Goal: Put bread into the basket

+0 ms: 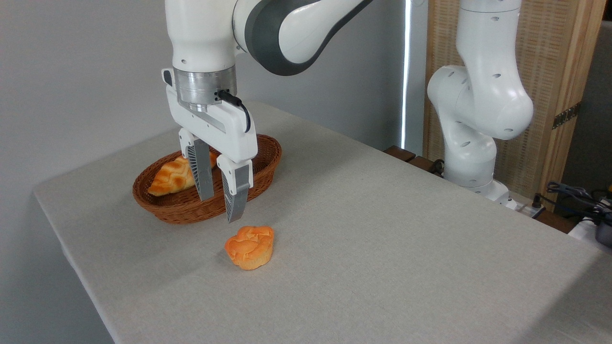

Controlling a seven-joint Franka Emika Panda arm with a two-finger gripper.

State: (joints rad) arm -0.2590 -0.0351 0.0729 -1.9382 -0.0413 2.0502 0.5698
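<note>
The bread [250, 247], a small round orange bun with a lumpy top, lies on the grey tablecloth in front of the basket [262, 173]. The basket is an oval of reddish-brown wicker at the back left of the table. My gripper [221, 209] hangs pointing down in front of the basket's near rim, above and slightly left of the bread. Its two grey fingers are apart, with nothing between them. The gripper touches neither the bread nor the basket.
A longer braided golden loaf [173, 177] lies inside the basket, partly hidden behind my fingers. The arm's white base [471, 157] stands off the table's right rear edge, with cables [576, 193] farther right. The table's left edge is close to the basket.
</note>
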